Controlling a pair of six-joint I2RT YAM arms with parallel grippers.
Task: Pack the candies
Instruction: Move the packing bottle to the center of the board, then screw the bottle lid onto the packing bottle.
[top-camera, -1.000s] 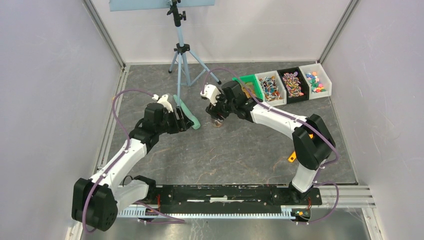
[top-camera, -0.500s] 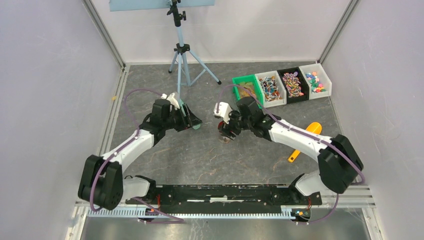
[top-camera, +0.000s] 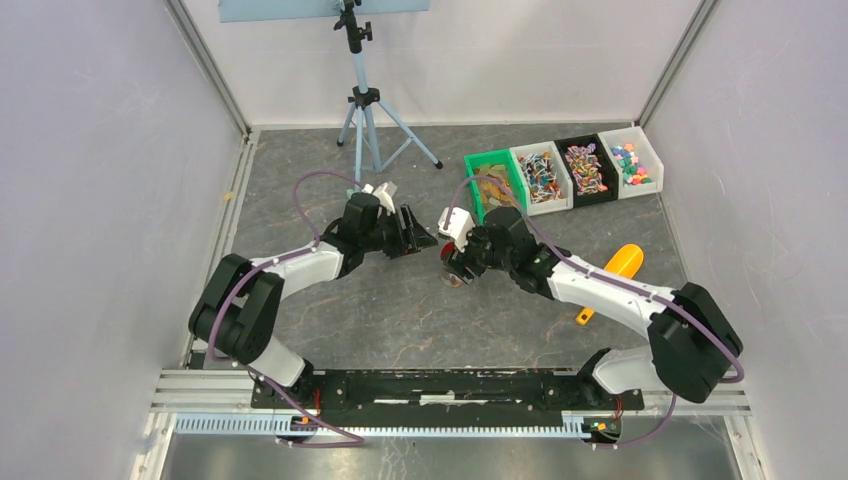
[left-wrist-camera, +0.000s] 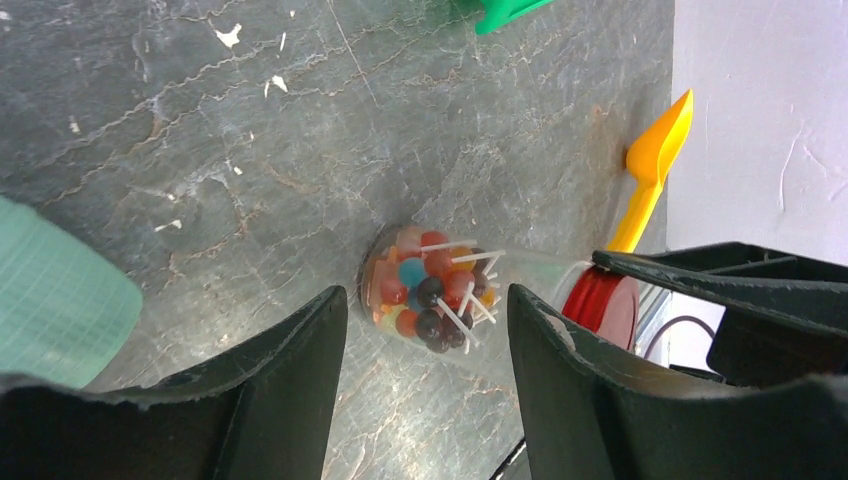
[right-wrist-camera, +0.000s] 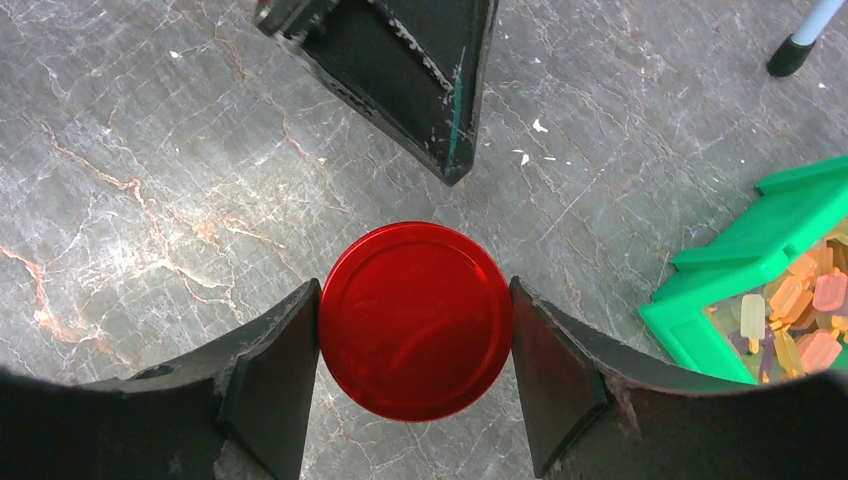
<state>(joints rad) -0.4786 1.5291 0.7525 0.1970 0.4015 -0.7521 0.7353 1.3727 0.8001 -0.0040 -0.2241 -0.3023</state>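
Top external view shows the biggest change. Both my arms have swung in over the middle of the counter (top-camera: 400, 315). A second ago my right arm reached up beside the row of bins (top-camera: 517, 172) at the far right corner. Now it has drawn back toward me, and my left arm has come across from the left to meet it. The left fingers (top-camera: 415, 232) and right fingers (top-camera: 457, 262) face each other, near but apart.

I read this as the filling being done. The jar is capped, and the left arm is lining up to take its body, either to steady it or to receive it.

My right fingers are closed on the red lid (right-wrist-camera: 415, 320) — the right wrist view shows it round and glossy, touching a finger on each side. My left fingers stand open with nothing in them. The left wrist view frames the clear jar (left-wrist-camera: 527, 268) in the gap between them, beyond the tips and untouched. A pale green mesh piece (left-wrist-camera: 60, 300) sits at that view's left edge, and I cannot tell whether it is held.

The candies (left-wrist-camera: 430, 288) lie inside that jar, bunched at the end away from the lid — small red, blue, dark and orange balls on thin white sticks. Whether the jar's base rests on the counter, I cannot tell.
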